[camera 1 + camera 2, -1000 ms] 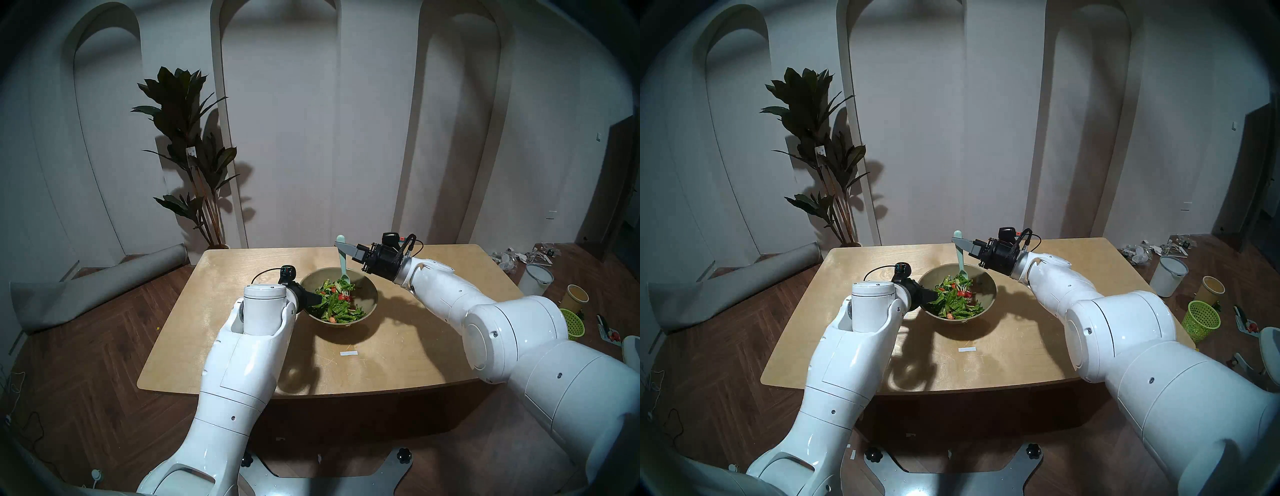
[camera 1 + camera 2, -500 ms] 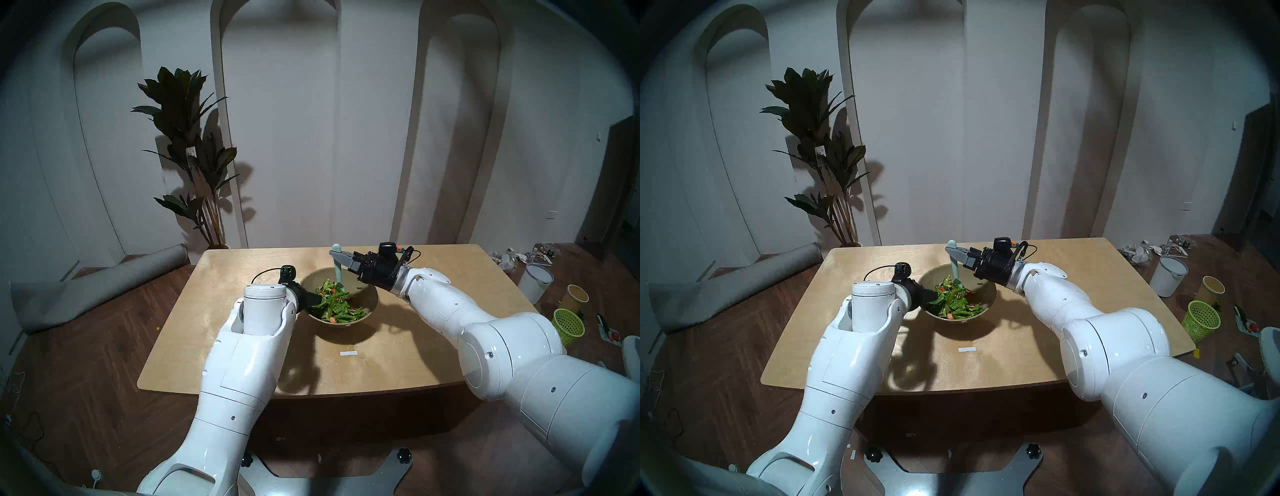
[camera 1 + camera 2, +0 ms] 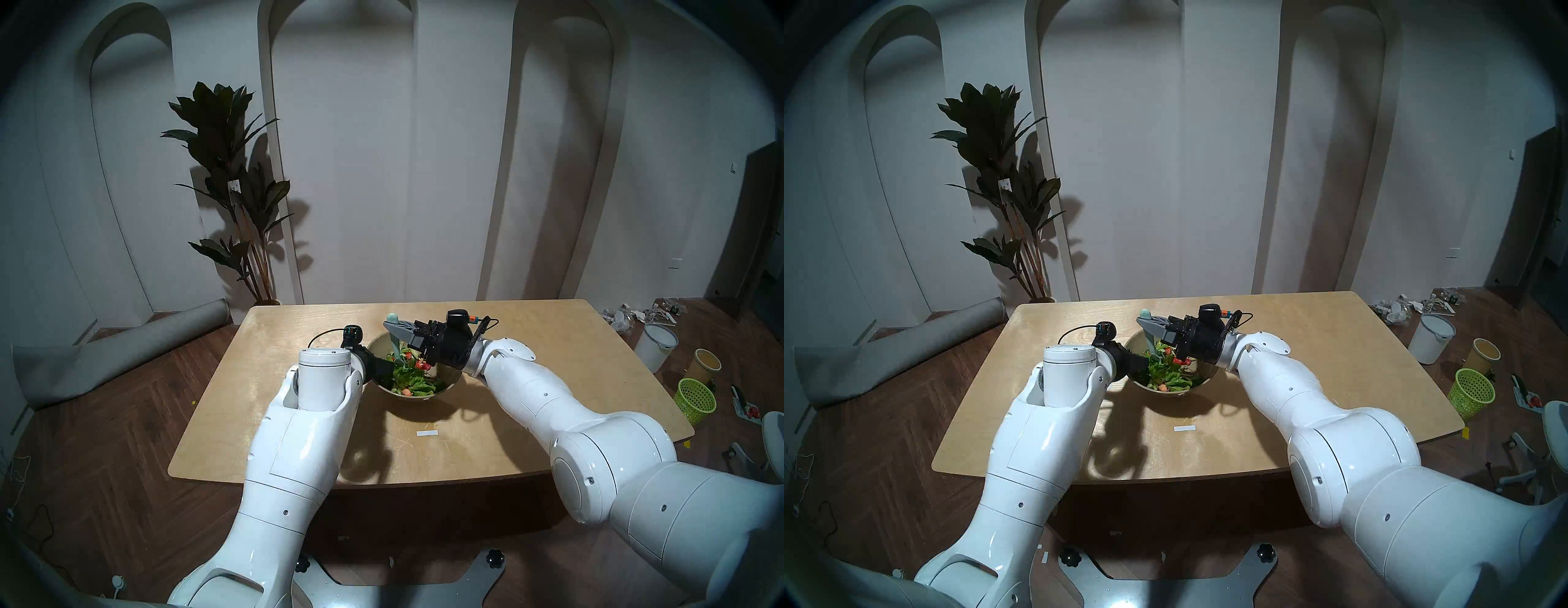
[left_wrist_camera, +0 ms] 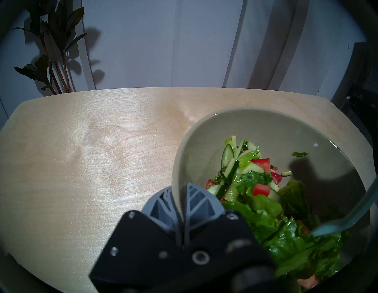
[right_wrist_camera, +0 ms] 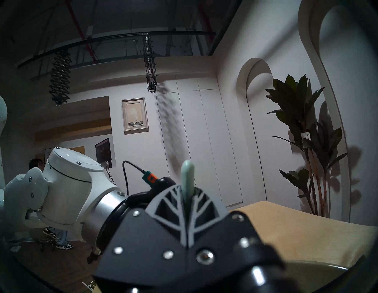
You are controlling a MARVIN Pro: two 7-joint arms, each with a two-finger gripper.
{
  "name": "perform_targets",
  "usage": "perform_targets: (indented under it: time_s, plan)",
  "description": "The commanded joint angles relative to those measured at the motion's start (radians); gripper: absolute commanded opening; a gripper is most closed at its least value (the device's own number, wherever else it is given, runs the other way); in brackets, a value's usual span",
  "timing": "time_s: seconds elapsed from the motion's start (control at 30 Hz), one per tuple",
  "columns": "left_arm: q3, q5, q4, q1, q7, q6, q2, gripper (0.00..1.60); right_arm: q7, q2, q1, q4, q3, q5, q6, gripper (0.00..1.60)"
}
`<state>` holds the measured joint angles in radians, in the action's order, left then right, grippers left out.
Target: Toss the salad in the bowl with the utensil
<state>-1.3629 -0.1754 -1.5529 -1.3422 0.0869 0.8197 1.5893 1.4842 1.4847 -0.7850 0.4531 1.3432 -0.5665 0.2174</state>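
The bowl (image 3: pixel 441 379) stood near the middle of the desk (image 3: pixel 530 382), a little toward its far edge, with the salad (image 3: pixel 413 375) heaped inside. The left gripper (image 4: pixel 180 196) sat at the bowl's left rim, its grey fingers (image 4: pixel 196 201) closed on the rim, one outside the wall and one inside, next to the leaves. The right gripper (image 3: pixel 392 327) reached over the bowl from the right, its jaws clamped tight on the upper handle of the fork (image 3: pixel 396 344); the rounded handle end stuck up above the fingers and the tines were down among the leaves toward the bowl's left side. Compared with a second earlier, the right gripper had come leftward and lower, carrying the fork from the bowl's far right side across the salad, while the left gripper had not shifted.
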Motion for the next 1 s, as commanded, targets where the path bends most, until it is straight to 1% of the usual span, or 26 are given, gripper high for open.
perform_targets:
  time_s: [0.0,0.1,0.2,0.37,0.5,0.57,0.6,0.7,0.77,0.9,0.97]
  plan:
    - [0.003,0.0,-0.007,0.011,-0.002,0.002,0.002,0.0,-0.001,-0.072,-0.032,0.12,-0.02,-0.026,-0.01,0.0]
    - [0.003,0.0,-0.007,0.011,-0.002,0.002,0.002,0.0,-0.001,-0.103,-0.036,0.115,-0.03,-0.023,-0.005,0.0]
    - [0.003,0.0,-0.007,0.011,-0.002,0.002,0.002,0.0,-0.001,-0.129,-0.034,0.088,-0.044,-0.009,0.004,0.0]
    - [0.003,0.0,-0.007,0.011,-0.002,0.002,0.002,0.0,-0.001,-0.146,-0.039,0.042,-0.067,-0.009,0.022,0.0]
    - [0.003,0.0,-0.007,0.011,-0.002,0.002,0.002,0.0,-0.001,-0.14,-0.021,-0.035,-0.072,0.001,0.09,0.0]
    - [0.003,0.0,-0.007,0.011,-0.002,0.002,0.002,0.0,-0.001,-0.138,-0.002,-0.071,-0.077,0.006,0.135,0.0]
    - [0.003,0.0,-0.007,0.011,-0.002,0.002,0.002,0.0,-0.001,-0.137,0.008,-0.088,-0.077,0.005,0.144,0.0]
    - [0.003,0.0,-0.007,0.011,-0.002,0.002,0.002,0.0,-0.001,-0.142,0.029,-0.11,-0.079,0.011,0.193,0.0]
    - [0.003,0.0,-0.007,0.011,-0.002,0.002,0.002,0.0,-0.002,-0.143,0.047,-0.133,-0.08,0.011,0.209,0.0]
    - [0.003,0.0,-0.007,0.011,-0.002,0.001,0.002,0.0,-0.052,-0.155,0.08,-0.15,-0.089,0.03,0.253,0.0]
    - [0.003,0.0,-0.007,0.011,-0.002,0.001,0.002,0.0,-0.072,-0.159,0.097,-0.163,-0.092,0.034,0.256,0.0]
